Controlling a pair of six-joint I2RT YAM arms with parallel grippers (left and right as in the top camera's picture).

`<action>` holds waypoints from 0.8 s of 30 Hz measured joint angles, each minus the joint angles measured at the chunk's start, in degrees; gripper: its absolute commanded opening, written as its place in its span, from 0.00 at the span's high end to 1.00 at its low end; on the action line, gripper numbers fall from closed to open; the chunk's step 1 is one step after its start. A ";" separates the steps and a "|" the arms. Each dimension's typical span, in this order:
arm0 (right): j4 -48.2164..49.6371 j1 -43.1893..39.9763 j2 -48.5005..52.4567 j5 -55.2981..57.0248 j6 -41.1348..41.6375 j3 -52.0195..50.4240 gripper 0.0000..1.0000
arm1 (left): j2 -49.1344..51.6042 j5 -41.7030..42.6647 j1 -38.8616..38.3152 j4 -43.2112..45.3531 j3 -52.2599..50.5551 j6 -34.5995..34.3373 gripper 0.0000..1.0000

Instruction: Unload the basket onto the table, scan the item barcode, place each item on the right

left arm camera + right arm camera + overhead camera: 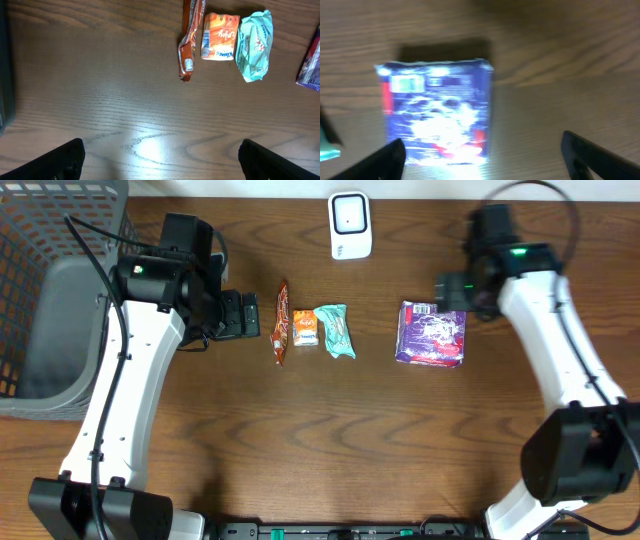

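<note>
Our right gripper hangs spread over the purple packet, flat on the table near the scanner, prob. lined up to grab it. Left gripper spread too, parked by snacks.

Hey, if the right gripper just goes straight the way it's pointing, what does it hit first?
Most likely the purple packet, lying flat on the table just ahead of the open right gripper. The wrist view is blurred, so the gap between them is unclear.

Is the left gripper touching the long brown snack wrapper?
Apart. Left wrist view shows a gap between the left gripper and the long brown snack wrapper.
</note>
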 measured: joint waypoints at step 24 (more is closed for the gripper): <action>29.73 -9.79 0.00 -38.56 -6.29 -29.40 0.27 | 0.00 0.02 0.00 0.00 0.00 0.00 0.02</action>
